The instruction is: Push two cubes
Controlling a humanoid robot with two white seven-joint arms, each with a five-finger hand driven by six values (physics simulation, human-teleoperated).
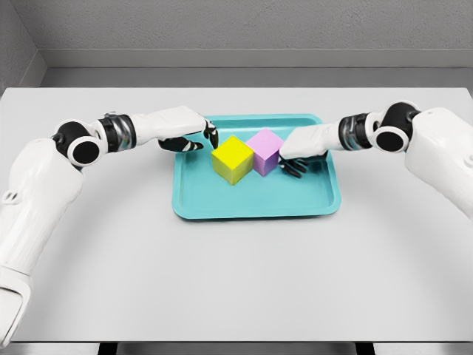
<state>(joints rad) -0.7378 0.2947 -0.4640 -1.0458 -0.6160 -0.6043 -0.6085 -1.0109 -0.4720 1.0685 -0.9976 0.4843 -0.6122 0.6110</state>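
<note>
A yellow cube (233, 159) and a pink cube (264, 151) stand side by side, touching, on a teal tray (255, 200). My left hand (194, 137) reaches over the tray's left rim, its relaxed fingers just left of the yellow cube, fingertips close to its upper left edge. From the right, my right hand (294, 160) lies flat with its fingertips against the pink cube's right face. Neither hand holds anything.
The tray sits mid-table on a light grey tabletop (236, 281). A grey wall runs along the back, beyond the table's far edge. Both white arms span the table's left and right sides.
</note>
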